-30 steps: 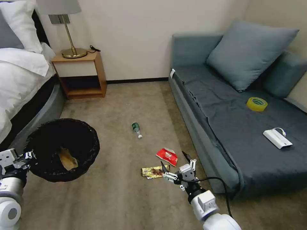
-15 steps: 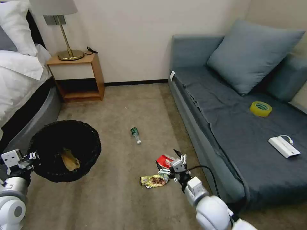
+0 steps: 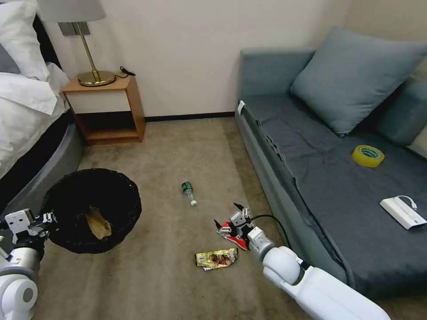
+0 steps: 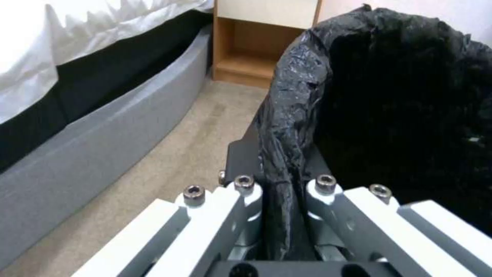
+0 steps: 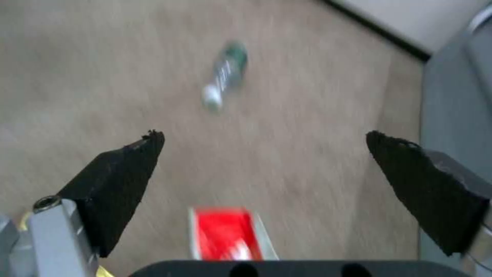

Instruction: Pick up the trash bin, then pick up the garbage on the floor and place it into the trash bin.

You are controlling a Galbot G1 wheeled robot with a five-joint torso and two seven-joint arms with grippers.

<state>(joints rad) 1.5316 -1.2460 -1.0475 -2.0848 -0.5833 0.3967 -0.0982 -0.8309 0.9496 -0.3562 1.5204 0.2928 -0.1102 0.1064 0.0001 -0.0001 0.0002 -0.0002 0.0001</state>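
Head view is showing the right gripper [image 3: 227, 217] reaching farther out than a second ago, its arm stretching toward ten o'clock and dropping low over the red-and-white snack packet [image 3: 234, 239], which it was only hanging behind before. Its jaws are spread wide, straddling the packet [image 5: 225, 234] (the right wrist view is showing both black fingertips [image 5: 130, 163] well apart with the red foil between them near the carpet). Nothing is being gripped yet, so this looks like the approach to the next pickup. The gold-brown wrapper [image 3: 216, 258] is lying just beside, at about seven o'clock from the packet, and the small bottle [image 3: 188, 191] is resting at eleven o'clock, untouched. The left gripper [image 4: 279, 200] is staying clenched on the rim of the trash bin [image 3: 91, 209], holding it at nine o'clock with the brown paper pouch [image 3: 98, 223] already inside.
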